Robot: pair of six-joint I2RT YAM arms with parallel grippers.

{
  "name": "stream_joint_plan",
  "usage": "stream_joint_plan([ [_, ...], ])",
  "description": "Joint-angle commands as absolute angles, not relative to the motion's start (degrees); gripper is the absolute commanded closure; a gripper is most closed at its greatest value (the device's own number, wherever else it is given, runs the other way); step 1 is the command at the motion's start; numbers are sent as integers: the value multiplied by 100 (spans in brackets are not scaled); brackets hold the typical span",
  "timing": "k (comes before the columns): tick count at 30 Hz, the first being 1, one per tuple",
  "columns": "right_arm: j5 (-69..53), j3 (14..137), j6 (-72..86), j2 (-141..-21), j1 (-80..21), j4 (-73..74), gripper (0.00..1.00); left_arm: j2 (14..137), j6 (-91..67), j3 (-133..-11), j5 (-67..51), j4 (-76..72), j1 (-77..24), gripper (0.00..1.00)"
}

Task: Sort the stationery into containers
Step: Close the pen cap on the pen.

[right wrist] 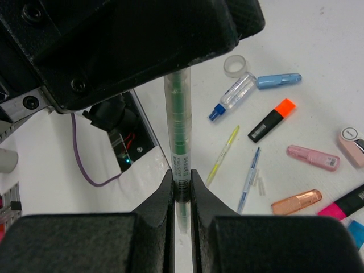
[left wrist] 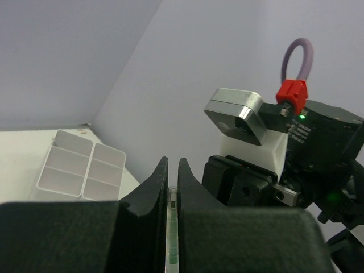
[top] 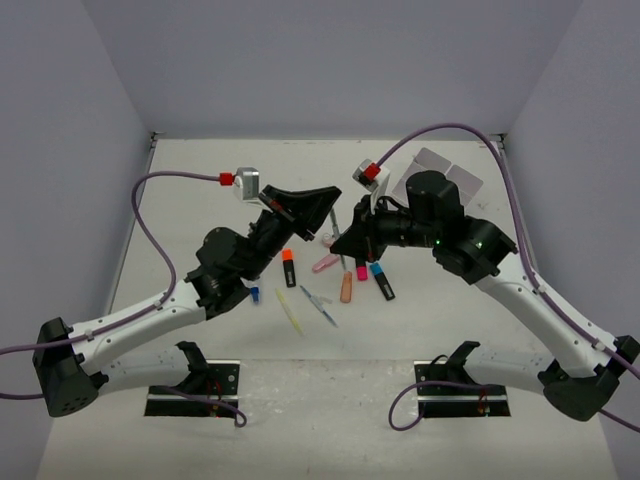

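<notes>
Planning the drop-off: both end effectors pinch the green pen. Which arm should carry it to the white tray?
Probably right. The right end effector and left end effector both clamp the green pen, but the white tray sits just beyond the right arm; the left would reach across.

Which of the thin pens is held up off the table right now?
The clear pen with the green core, gripped by both the left pincer and the right pincer. The yellow pen and the blue pen lie flat on the table.
</notes>
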State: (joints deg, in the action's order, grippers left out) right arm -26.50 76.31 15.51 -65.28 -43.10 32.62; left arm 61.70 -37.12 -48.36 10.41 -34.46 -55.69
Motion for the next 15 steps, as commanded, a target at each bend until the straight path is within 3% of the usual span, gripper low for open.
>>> stream_joint_plan([
  [1,-2287,7644,1558,-6480,-4052,304,100,6452,-3280,-5365,153,-483,-6170,100],
  [5,-2834,6580,2070,-6653,-4061,-561,100,6665,-2706,-6339,-121,-295,-6170,100],
  [9,-2494,6037,2227,-6688,-4000,-778,100,6871,-2538,-7003,338,-30,-6170,100],
  [11,-2347,5945,2253,-6695,-3860,-747,100,6861,-2568,-7169,884,335,-6170,92],
  [13,-2198,5865,2295,-6670,-3715,-737,100,6805,-2636,-7271,1482,547,-6170,67],
  [14,-2030,5801,2303,-6662,-3594,-720,100,6741,-2726,-7383,2399,757,-6170,39],
  [15,-1950,5774,2303,-6663,-3513,-703,100,6706,-2845,-7467,2811,923,-6170,23],
])
